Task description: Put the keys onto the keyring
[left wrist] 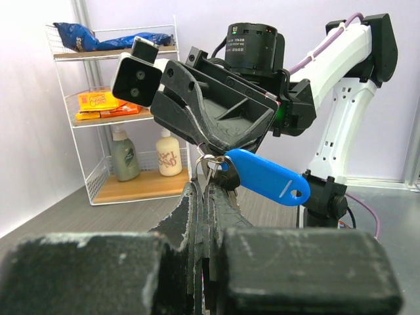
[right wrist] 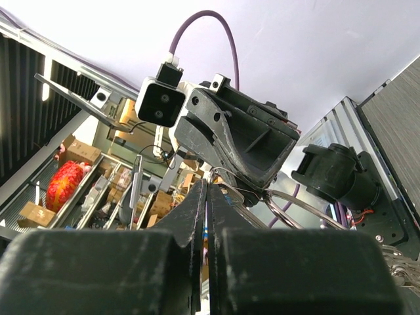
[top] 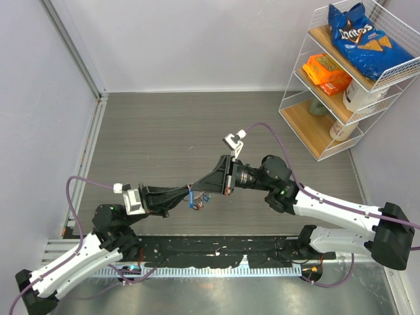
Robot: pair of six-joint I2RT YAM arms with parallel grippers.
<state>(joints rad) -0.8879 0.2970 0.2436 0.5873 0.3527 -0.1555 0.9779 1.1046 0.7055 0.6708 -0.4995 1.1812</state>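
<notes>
Grey wood-grain table point(top: 164, 125), pale walls on three sides. White wire shelf point(top: 289, 92) in the far right corner holds a blue chip bag point(top: 357, 36), orange boxes and bottles.

Both arms reach to mid-table and meet tip to tip, raised off the surface.

Left gripper point(top: 188, 192): fingers pressed together. In the left wrist view the silver blades of the keys point(left wrist: 209, 176) run down into the tip of those fingers, so it appears to pinch them there.

Right gripper point(top: 197, 187): fingers also pressed together, no gap in its own wrist view. Its tips come down onto the top of the keyring point(left wrist: 207, 159) from the opposite side and seem to nip the wire; the exact contact is too small to confirm.

The bunch sits right at the junction of the two grippers. A blue tag point(left wrist: 269, 177) sticks out to one side of it, tilted downward. From above, blue and red bits dangle just below the fingertips, clear of the table.
</notes>
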